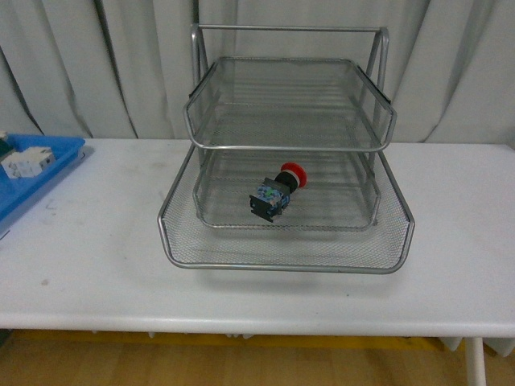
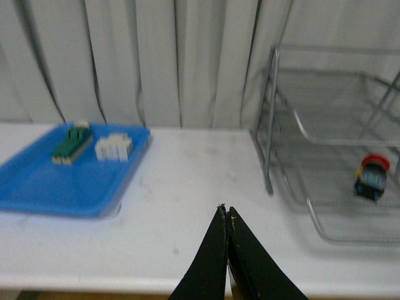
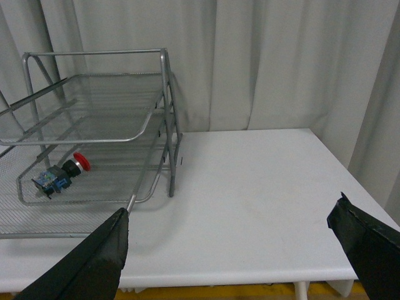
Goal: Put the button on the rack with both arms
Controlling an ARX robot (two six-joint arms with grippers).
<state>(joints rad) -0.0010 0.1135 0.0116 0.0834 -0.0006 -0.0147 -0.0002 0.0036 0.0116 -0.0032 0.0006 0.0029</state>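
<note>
The button [image 1: 278, 190], red cap and dark blue-black body, lies on its side on the bottom tier of the silver wire rack [image 1: 286, 259]. Both wrist views also show the button [image 2: 372, 176] [image 3: 61, 173] inside the rack [image 2: 270, 140] [image 3: 169, 134]. My left gripper [image 2: 225, 209] is shut with nothing in it, hanging over the bare table left of the rack. On the other side, to the right of the rack, my right gripper [image 3: 231, 215] is open wide above the table and holds nothing. Neither arm shows in the front view.
A flat blue tray [image 1: 63, 158] sits at the table's left edge; the same tray [image 2: 37, 187] holds a white block [image 2: 113, 147] and a green-and-cream part [image 2: 72, 145]. Grey curtains hang behind the white table [image 1: 88, 249]. The table's front edge is close under both grippers.
</note>
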